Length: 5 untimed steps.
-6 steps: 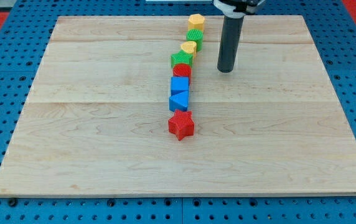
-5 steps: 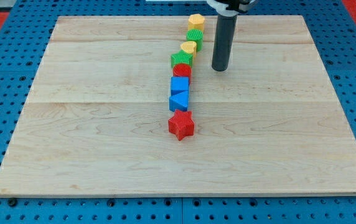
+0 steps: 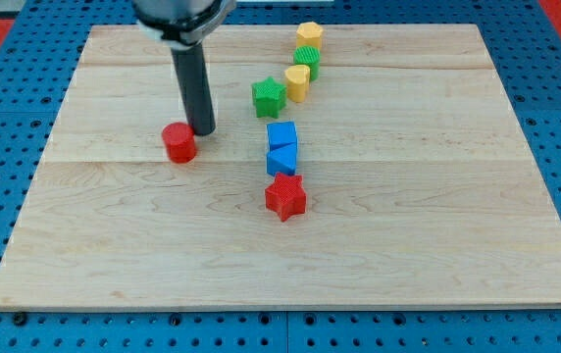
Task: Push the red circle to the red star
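Observation:
The red circle (image 3: 178,142) lies left of the board's middle. The red star (image 3: 285,197) lies near the middle, well to the circle's right and a little lower in the view. My tip (image 3: 202,129) stands just to the upper right of the red circle, touching or nearly touching it. The rod rises toward the view's top.
A blue square (image 3: 281,134) and a blue triangle (image 3: 281,158) sit stacked just above the red star. A green star (image 3: 269,96), a yellow block (image 3: 298,81), a green block (image 3: 307,57) and another yellow block (image 3: 309,35) run toward the top. The wooden board (image 3: 437,196) lies on blue pegboard.
My tip has swept from right of the block column to the left. The red circle has left the column and now lies far to the left. The green star has shifted slightly left.

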Each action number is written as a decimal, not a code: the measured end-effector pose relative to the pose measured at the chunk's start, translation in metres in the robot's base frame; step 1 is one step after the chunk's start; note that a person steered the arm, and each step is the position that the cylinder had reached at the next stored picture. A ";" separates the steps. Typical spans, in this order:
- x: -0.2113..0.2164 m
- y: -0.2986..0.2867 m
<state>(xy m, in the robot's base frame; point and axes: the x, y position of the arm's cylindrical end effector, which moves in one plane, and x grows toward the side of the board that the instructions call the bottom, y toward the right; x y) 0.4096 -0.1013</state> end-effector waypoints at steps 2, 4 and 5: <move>-0.023 -0.051; 0.076 0.019; 0.082 0.004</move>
